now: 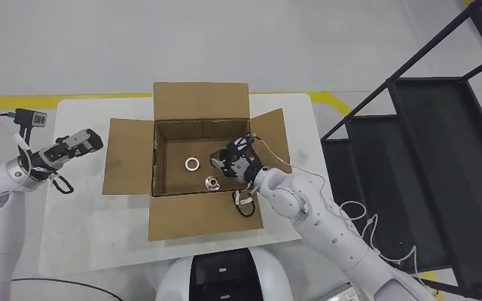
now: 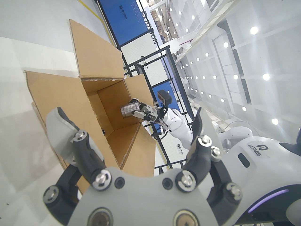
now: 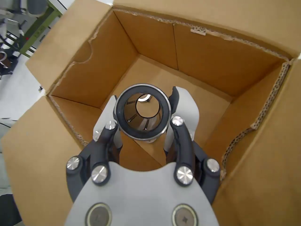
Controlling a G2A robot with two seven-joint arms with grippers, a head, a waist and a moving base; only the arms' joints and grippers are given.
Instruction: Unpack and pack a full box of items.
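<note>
Pinching a hollow metal cylinder (image 3: 121, 121) by its sides, the right claw (image 3: 144, 102) hangs within the open box (image 3: 211, 55), bore aimed at the box floor. The left claw (image 1: 89, 141), spread and empty, hovers well apart over the table (image 1: 83, 233). Top view adds a white ring (image 1: 191, 162) and a metal part (image 1: 210, 182) lying below.

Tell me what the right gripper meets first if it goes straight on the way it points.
The right gripper, shut on the metal sleeve, points into the box: likely its floor first, near a ring; depth unclear.
</note>
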